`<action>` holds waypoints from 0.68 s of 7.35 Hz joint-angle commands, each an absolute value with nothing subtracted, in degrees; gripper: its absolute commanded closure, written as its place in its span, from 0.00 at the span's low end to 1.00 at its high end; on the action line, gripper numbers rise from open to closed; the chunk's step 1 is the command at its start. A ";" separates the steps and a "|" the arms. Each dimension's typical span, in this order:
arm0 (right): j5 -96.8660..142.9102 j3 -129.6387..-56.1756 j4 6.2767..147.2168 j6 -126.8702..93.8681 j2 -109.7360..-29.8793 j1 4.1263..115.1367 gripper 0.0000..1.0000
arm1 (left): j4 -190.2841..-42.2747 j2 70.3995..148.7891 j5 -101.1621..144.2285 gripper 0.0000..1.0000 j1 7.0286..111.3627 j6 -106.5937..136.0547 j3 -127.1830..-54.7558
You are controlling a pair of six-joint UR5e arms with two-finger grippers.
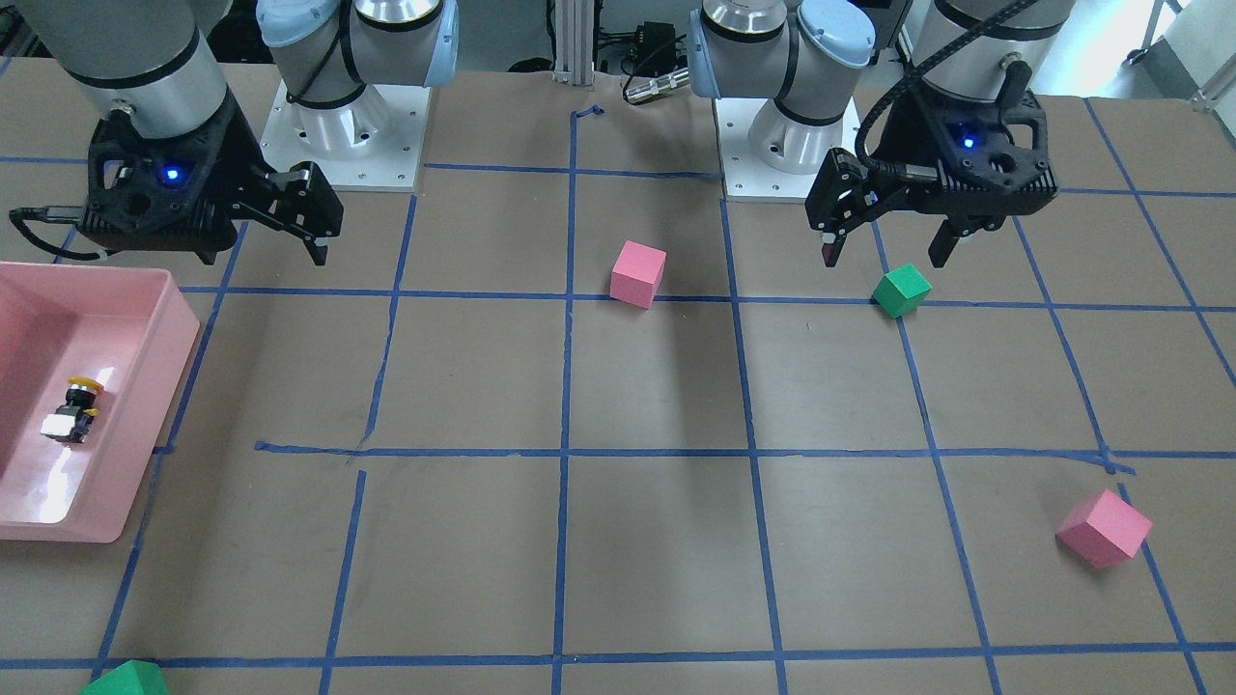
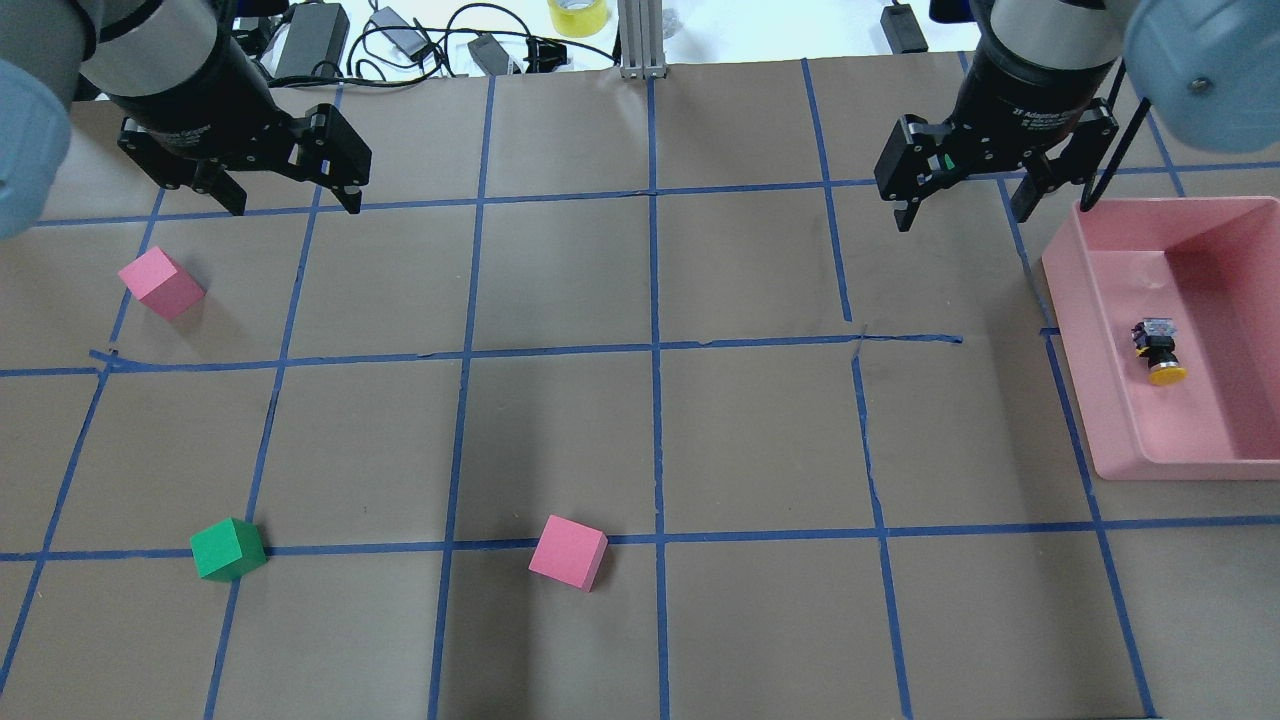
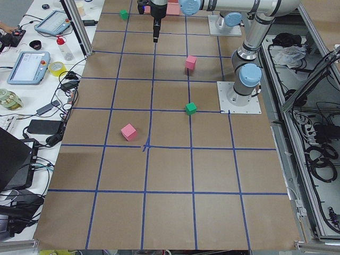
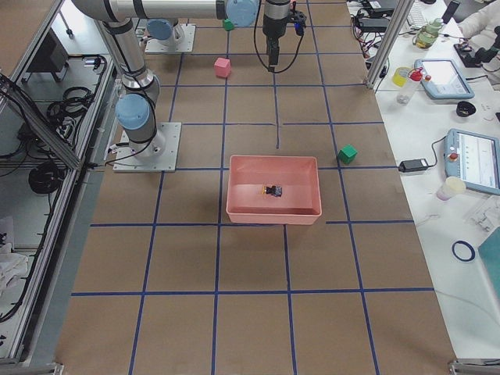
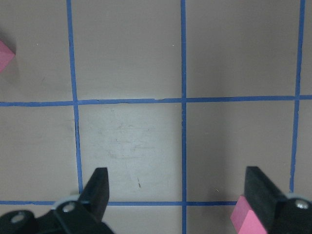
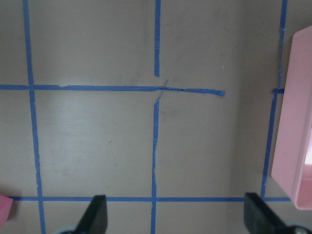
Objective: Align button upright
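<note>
The button (image 2: 1158, 350), with a yellow cap and a black-and-white body, lies on its side in the pink tray (image 2: 1070, 330) at the table's right end. It also shows in the front view (image 1: 72, 410) and in the exterior right view (image 4: 273, 190). My right gripper (image 2: 962, 218) hangs open and empty above the table, left of the tray's far corner and apart from the button. The right wrist view shows the open gripper (image 6: 176, 214) and the tray's edge (image 6: 292, 136). My left gripper (image 2: 295, 205) is open and empty over the far left of the table (image 5: 179, 192).
A pink cube (image 2: 161, 283) lies under and near my left gripper. A green cube (image 2: 228, 549) and a second pink cube (image 2: 567, 552) lie nearer the robot. Another green cube (image 1: 126, 681) sits at the far edge. Blue tape lines grid the brown table.
</note>
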State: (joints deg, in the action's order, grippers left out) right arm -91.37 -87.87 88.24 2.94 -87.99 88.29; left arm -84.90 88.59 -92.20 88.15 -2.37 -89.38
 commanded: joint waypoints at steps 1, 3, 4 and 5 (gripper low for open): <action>-92.02 -88.33 88.68 7.97 -87.02 79.43 0.00 | -84.90 88.59 -92.20 0.00 88.15 -2.37 -89.38; -91.76 -89.82 90.60 16.92 -84.21 68.26 0.00 | -84.90 88.59 -92.20 0.00 88.15 -2.37 -89.38; -92.28 -90.26 95.66 19.66 -82.72 65.59 0.00 | -84.90 88.59 -92.20 0.00 88.15 -2.37 -89.38; -96.90 -90.35 97.80 20.04 -81.05 64.17 0.00 | -84.90 88.59 -92.20 0.00 88.15 -2.37 -89.38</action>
